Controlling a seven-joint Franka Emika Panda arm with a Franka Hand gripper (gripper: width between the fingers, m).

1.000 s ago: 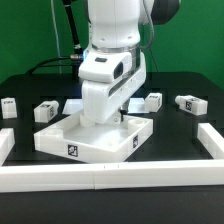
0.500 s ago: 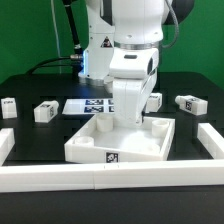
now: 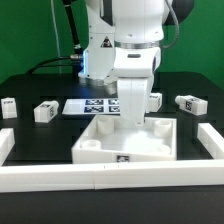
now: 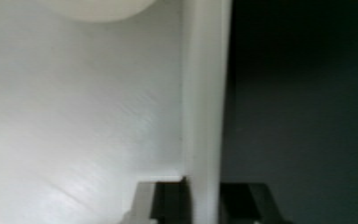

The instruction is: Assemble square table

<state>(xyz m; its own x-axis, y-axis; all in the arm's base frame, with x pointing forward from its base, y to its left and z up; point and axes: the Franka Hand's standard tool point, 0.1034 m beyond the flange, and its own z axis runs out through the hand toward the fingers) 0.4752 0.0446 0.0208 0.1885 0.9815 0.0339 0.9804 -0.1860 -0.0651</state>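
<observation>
The square table top [image 3: 110,150], white with a raised rim and tags on its side, lies flat against the front border wall. My gripper [image 3: 130,118] reaches down onto its far rim, and my arm hides most of the fingers there. In the wrist view the gripper [image 4: 206,192] has the rim [image 4: 202,100] running between its two dark fingers [image 4: 165,203], which are shut on it. Tagged white legs lie on the black table: two on the exterior view's left [image 3: 8,107] [image 3: 44,112] and two on its right [image 3: 187,103] [image 3: 155,101].
The marker board [image 3: 90,106] lies flat behind the table top. The white border wall runs along the front [image 3: 60,177] and up both sides [image 3: 212,140]. A black cable hangs at the back left.
The table top has slid toward the exterior view's right and turned square to the front wall, moving with my arm. The legs have not moved.
</observation>
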